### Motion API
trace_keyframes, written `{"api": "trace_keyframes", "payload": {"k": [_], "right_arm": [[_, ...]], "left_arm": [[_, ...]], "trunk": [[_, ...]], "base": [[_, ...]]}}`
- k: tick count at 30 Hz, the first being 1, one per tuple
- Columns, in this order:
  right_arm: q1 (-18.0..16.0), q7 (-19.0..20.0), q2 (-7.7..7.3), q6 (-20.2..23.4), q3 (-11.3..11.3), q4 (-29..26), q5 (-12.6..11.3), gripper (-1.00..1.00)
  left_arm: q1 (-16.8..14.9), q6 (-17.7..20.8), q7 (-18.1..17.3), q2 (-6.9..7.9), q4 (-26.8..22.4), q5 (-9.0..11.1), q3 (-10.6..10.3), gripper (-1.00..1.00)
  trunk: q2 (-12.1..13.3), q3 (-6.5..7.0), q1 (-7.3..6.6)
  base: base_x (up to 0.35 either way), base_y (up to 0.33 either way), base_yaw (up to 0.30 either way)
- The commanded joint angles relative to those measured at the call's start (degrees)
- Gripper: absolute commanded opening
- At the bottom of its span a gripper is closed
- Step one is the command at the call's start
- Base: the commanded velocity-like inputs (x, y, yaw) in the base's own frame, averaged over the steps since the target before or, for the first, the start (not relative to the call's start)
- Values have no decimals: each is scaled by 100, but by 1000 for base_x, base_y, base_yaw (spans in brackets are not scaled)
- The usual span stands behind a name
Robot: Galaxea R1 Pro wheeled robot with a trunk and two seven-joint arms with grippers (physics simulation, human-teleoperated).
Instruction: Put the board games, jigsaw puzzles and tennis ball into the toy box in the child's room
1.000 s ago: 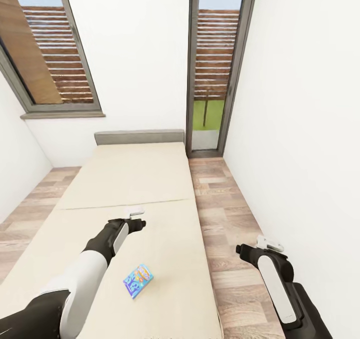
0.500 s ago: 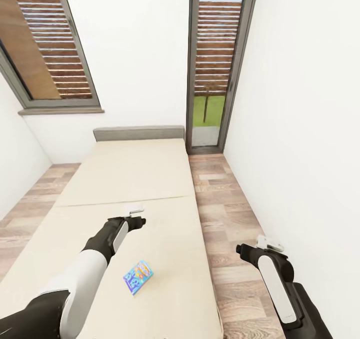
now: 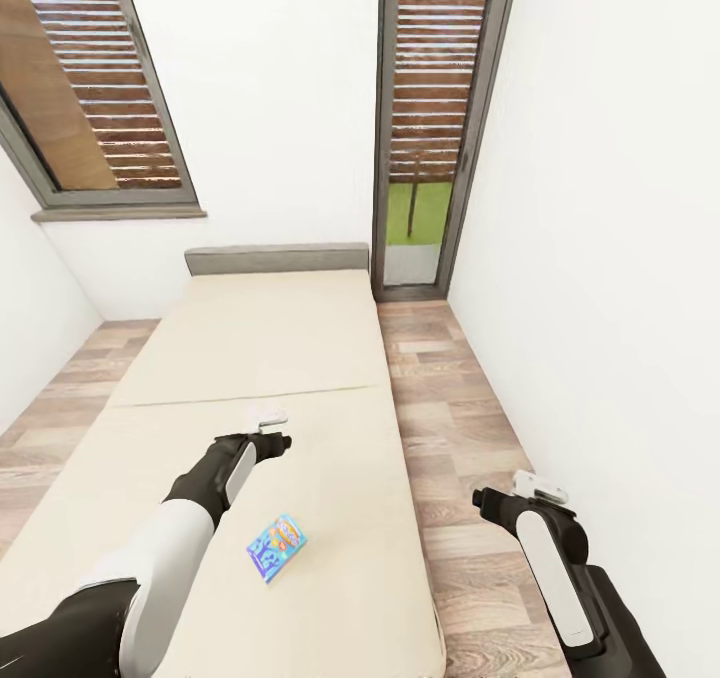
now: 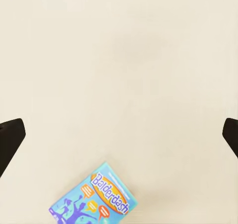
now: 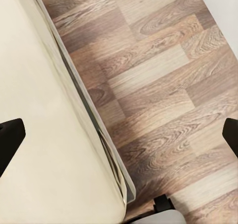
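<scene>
Hovering over the low wide bed w/ bare beige mattress (image 3: 270,358), the left gripper (image 3: 268,420) is held out ahead of the robot, above the mattress. Its jaws are spread wide w/ nothing between them; in the left wrist view only the two dark fingertips (image 4: 10,140) are seen, at opposite edges of the frame. The small flat blue printed board game box (image 3: 276,548) (title read as "Balderdash" in the left wrist view (image 4: 93,200)) is lying flat on the mattress, nearer the robot than the gripper and well apart from it. Judged: gripper is carried past the box, so a pull-back and descent would be needed before a grasp. The right gripper (image 3: 530,486) is held low over the wood-plank floor (image 3: 450,428) beside the bed edge, probably parked clear; jaws wide, empty. Toy box not located here.
</scene>
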Motion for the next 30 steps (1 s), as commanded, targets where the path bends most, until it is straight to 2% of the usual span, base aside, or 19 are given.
{"api": "trace_keyframes", "payload": {"k": [1, 7, 19, 30], "right_arm": [[-5, -54, -3, 14, 6, -6, -47, 100], [-5, -57, -45, 15, 6, -2, -53, 100], [-5, -58, -6, 15, 7, 35, -47, 100], [-5, -53, -46, 13, -16, 84, -54, 100]], "left_arm": [[-3, 34, 7, -7, -10, -9, 31, 100], [-1, 34, 18, -14, -10, -10, 24, 100], [-1, 41, 22, -16, -10, -10, 21, 100], [-1, 37, 41, -17, -10, -15, 16, 100]], "trunk": [[-12, -20, 3], [-12, -76, 3], [-12, -188, 3], [-12, -291, 3]], "base": [[0, 0, 0], [0, 0, 0], [0, 0, 0], [0, 0, 0]]}}
